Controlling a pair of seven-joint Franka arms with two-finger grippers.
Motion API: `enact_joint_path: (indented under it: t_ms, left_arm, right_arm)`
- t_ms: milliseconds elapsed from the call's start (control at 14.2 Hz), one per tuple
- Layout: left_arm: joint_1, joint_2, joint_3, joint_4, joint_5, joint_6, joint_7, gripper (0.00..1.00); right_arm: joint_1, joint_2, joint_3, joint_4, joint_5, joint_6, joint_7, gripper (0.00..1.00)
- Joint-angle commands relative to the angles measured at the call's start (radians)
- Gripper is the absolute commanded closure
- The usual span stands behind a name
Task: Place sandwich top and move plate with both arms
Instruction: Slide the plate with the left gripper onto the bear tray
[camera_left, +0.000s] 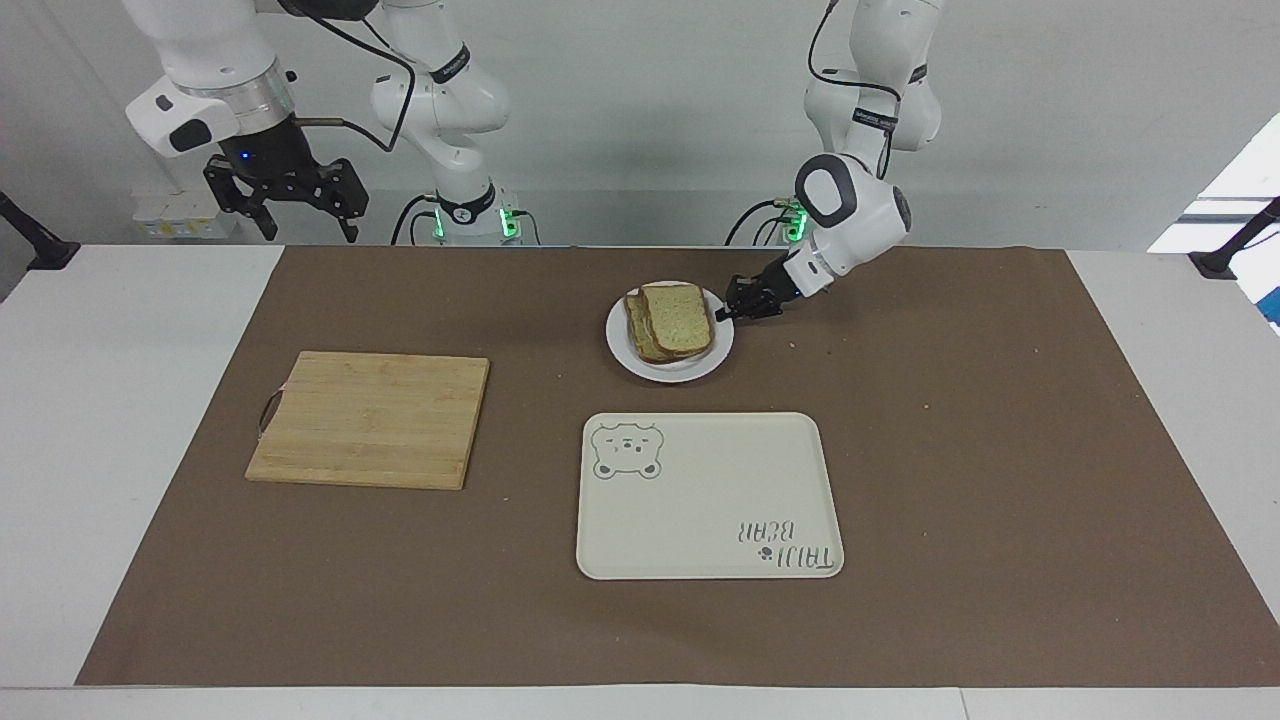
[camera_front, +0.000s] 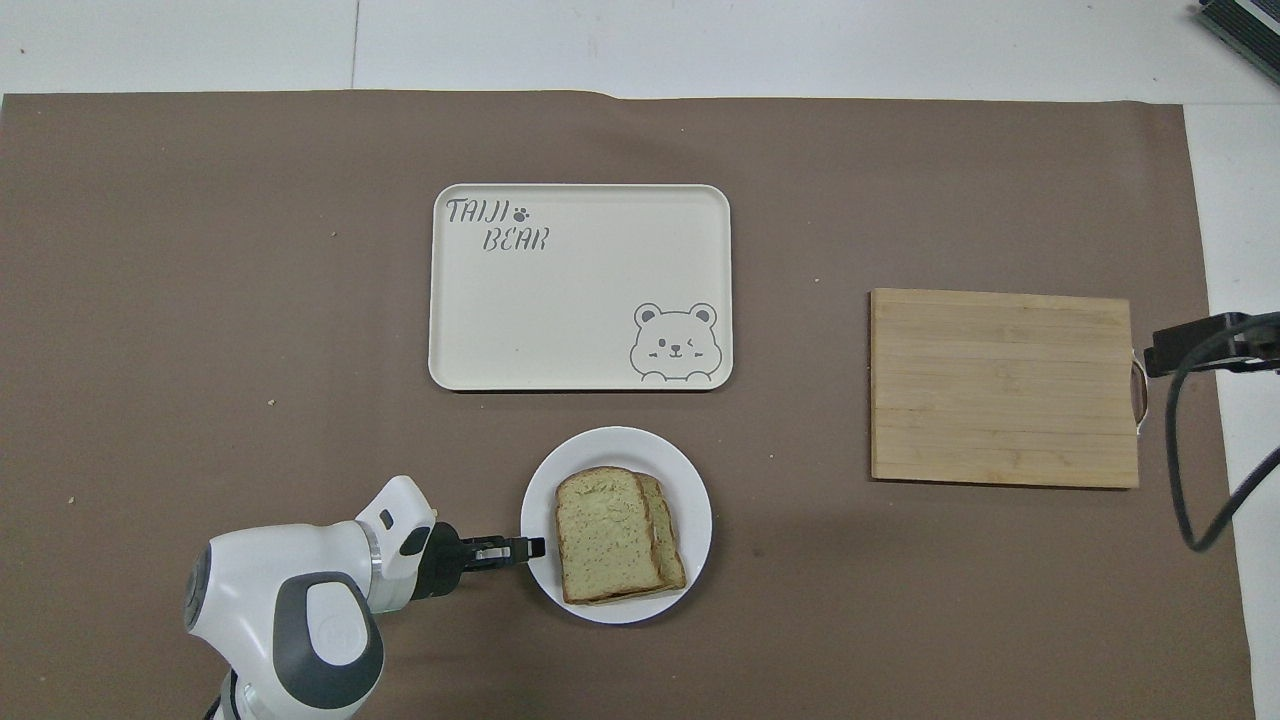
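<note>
- My left pincer is clenched on the plate rim; the sandwich top lies stacked on it.
- My right pincer waits released, high above the desk.

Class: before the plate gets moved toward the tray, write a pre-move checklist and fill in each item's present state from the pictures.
1. Sandwich top lies on the stack on the plate: ok.
2. Left gripper shut on the plate's rim at the left arm's end: ok.
3. Right gripper on the plate: not ok; it hangs open, high over the right arm's end of the table.
4. Tray bare, farther from the robots than the plate: ok.
5. Board out of the path: ok.
6. Plate lifted off the mat: not yet.
</note>
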Motion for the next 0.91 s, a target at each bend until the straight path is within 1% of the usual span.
enact_joint_path:
  t_ms: [0,141,493,563,845]
  left_arm:
    - [-0.017,-0.014,0.018,-0.014,-0.023,-0.01,0.022,1.0]
    - [0.004,-0.009,0.019,0.002,-0.023,-0.042,0.023,1.0]
    - [0.127,-0.006,0.022,0.063,-0.022,-0.172,0.023,1.0]
    - [0.159,-0.003,0.022,0.083,-0.022,-0.204,0.023,1.0]
    - [0.3,0.049,0.022,0.193,-0.012,-0.348,0.032,1.0]
  right_arm:
    - [-0.008,-0.006,0.001,-0.001,0.002,0.001,-0.028,0.0]
    - [-0.008,-0.006,0.001,-0.001,0.002,0.001,-0.028,0.0]
    - [-0.008,-0.006,0.001,-0.001,0.002,0.001,-0.028,0.0]
    - [-0.008,-0.006,-0.001,-0.001,0.002,0.001,-0.028,0.0]
    - [-0.008,-0.006,0.001,-0.001,0.002,0.001,-0.028,0.0]
